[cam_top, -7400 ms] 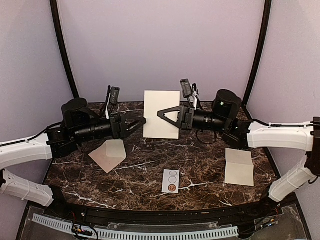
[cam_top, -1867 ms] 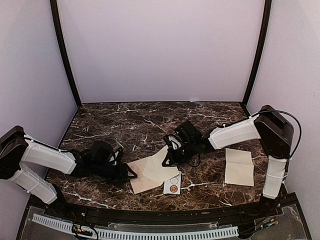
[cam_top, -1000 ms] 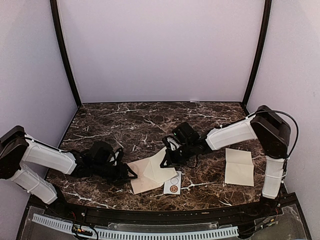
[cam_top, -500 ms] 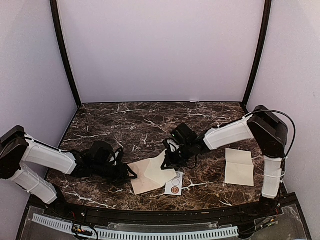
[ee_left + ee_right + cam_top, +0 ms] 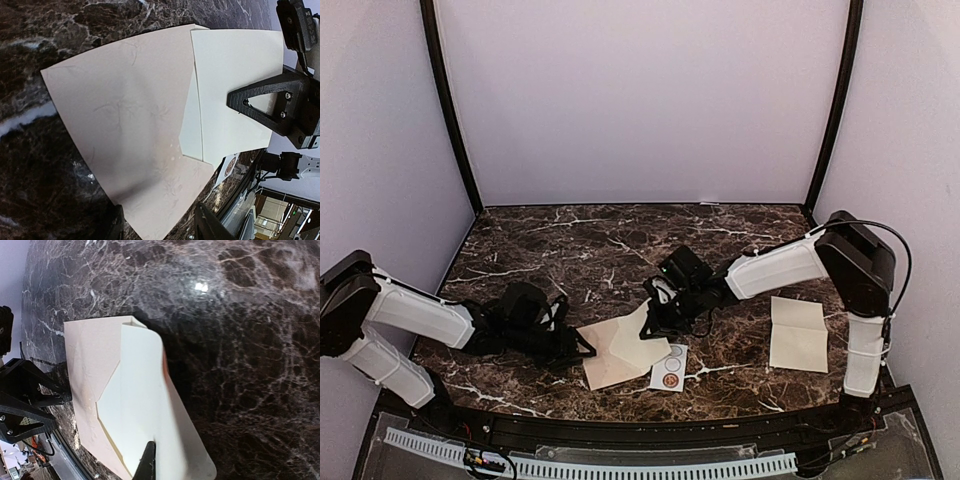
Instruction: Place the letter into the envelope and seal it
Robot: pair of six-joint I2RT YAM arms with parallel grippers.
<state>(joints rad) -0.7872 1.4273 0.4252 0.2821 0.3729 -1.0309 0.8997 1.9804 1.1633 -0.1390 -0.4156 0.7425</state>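
Your top camera looks down from high behind onto the whole table (image 5: 570,240). Your wrist cameras face each other, close over envelope (image 5: 125,130) and letter (image 5: 235,75).

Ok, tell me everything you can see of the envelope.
The envelope is pinkish-tan, faintly wrinkled paper, lying flat on the dark marble table near its front edge. The cream letter is partly slid into its open mouth and sticks out. Its opposite corner lies between the left gripper's parted fingers. No flap is folded over the letter.
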